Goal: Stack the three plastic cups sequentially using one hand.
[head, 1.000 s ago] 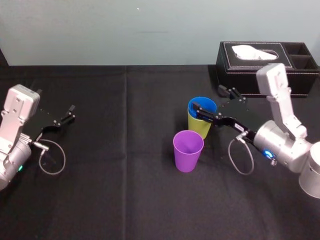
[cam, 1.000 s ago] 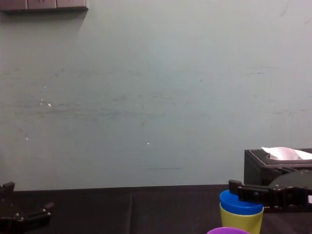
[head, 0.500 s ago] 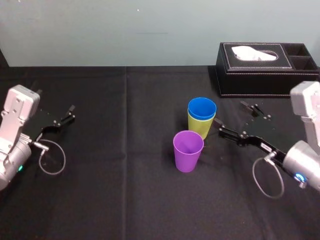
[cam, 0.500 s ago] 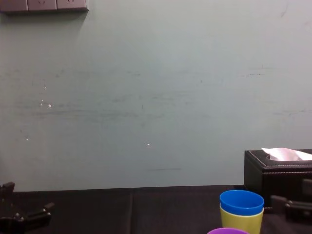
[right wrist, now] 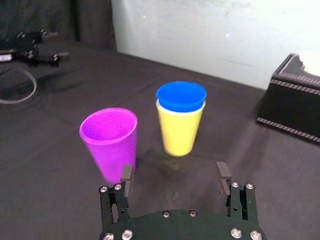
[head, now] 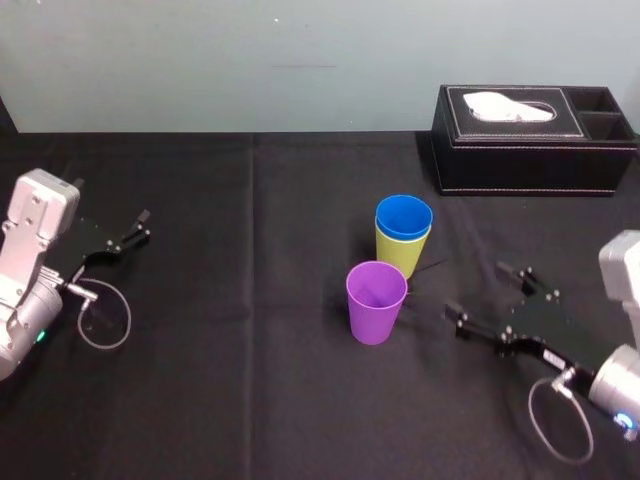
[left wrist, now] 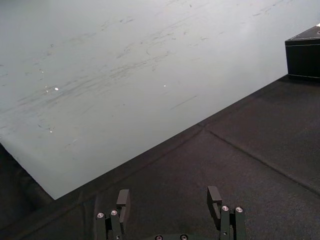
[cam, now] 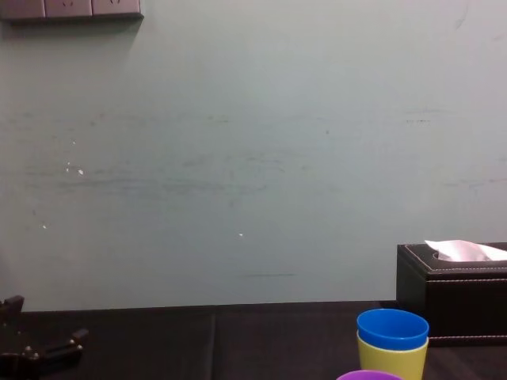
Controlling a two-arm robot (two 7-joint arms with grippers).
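The blue cup (head: 404, 215) sits nested inside the yellow-green cup (head: 399, 257) at the table's middle. The purple cup (head: 376, 301) stands upright just in front of them, apart. My right gripper (head: 482, 292) hovers open and empty to the right of the purple cup, low over the cloth. In the right wrist view its fingers (right wrist: 126, 176) frame the purple cup (right wrist: 110, 142) and the blue cup (right wrist: 181, 96) atop the yellow-green cup (right wrist: 179, 132). My left gripper (head: 137, 228) rests open at the far left. The chest view catches the blue cup (cam: 392, 328) and yellow-green cup (cam: 391, 361).
A black tissue box (head: 535, 140) stands at the back right, close behind the cups. Black cloth (head: 250, 380) covers the table. A pale wall (cam: 238, 158) rises behind it. Cable loops hang by both wrists.
My right gripper has let go of the blue cup and drawn back toward the front right. The blue cup stays nested in the yellow-green one. The left arm has not moved.
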